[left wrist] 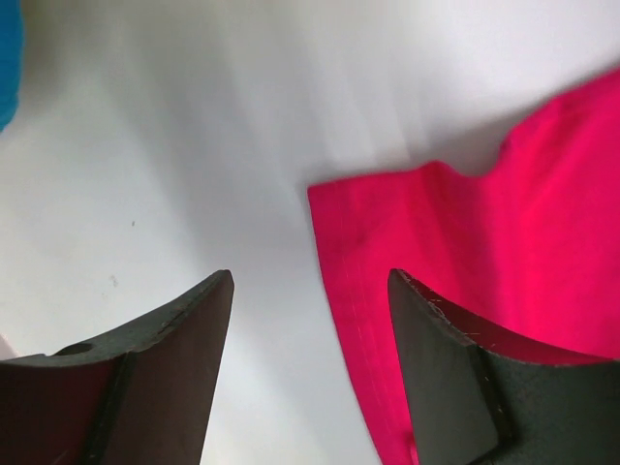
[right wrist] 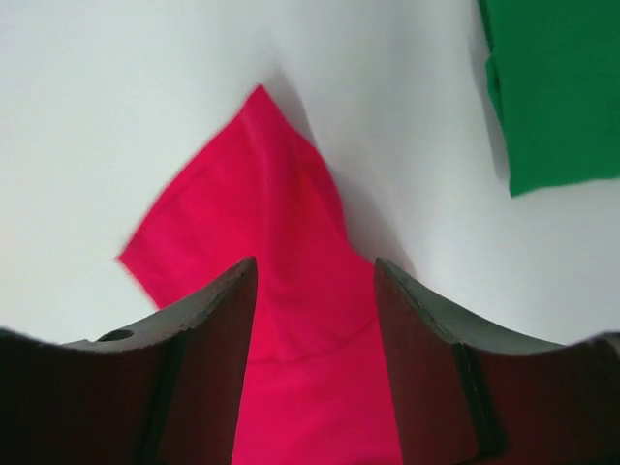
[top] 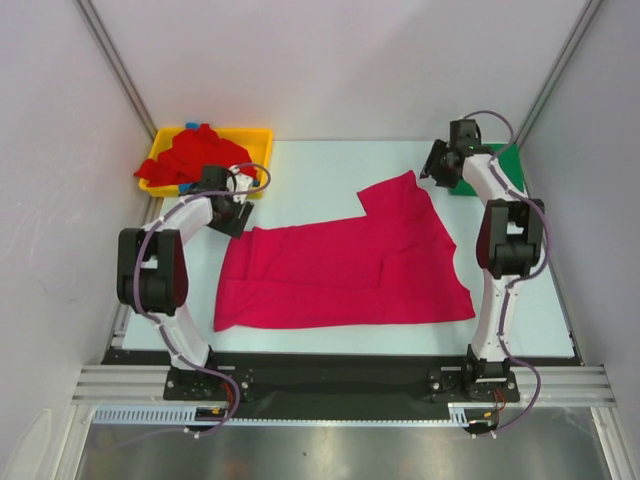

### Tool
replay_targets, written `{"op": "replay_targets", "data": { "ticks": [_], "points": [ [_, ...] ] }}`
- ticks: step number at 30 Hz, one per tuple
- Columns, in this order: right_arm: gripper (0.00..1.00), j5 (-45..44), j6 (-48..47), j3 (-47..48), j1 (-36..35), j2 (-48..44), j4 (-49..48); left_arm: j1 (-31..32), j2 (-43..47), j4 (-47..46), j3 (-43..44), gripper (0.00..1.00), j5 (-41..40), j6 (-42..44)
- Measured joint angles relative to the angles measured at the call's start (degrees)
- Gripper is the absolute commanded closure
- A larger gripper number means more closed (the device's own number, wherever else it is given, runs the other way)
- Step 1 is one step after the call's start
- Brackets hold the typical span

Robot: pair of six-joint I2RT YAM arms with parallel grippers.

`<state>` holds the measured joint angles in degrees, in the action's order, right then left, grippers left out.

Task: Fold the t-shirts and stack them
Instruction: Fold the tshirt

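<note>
Both gape empty: our left gripper (left wrist: 310, 279) straddles the hem of the magenta t-shirt (top: 350, 265), our right gripper (right wrist: 315, 263) its far-edge sleeve; a shallow pinch could slip, skewing the fold.

We see two arms of one build: white shells on the long links and bulky black housings at the joints. A thin grey-purple cable (top: 252, 172) loops off the left arm (top: 178, 330), and a second cable (top: 492, 116) arcs over the right arm (top: 492, 315). Both stand on black bases (top: 195, 382) at the near edge of the table (top: 320, 160). Up close, the left gripper (left wrist: 310, 281) and right gripper (right wrist: 315, 263) have matte black fingers (left wrist: 174, 358) with curved, tapering tips, pale scuffs and a small round hole.
</note>
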<state>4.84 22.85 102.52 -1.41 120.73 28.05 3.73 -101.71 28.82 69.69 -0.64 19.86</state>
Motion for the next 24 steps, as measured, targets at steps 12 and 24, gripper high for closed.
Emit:
{"op": "replay_targets", "data": {
  "ticks": [12, 24],
  "points": [
    [0.48, -0.61, -3.67, 14.93, -3.41, 16.46, 12.07, -0.76, -10.67, -1.95, 6.78, 0.42, 2.43, -0.37],
    [1.0, 1.51, -2.73, 12.44, -2.43, 15.39, 12.68, -0.61, -12.13, 1.22, 8.9, 1.0, 7.39, 0.33]
  ]
}}
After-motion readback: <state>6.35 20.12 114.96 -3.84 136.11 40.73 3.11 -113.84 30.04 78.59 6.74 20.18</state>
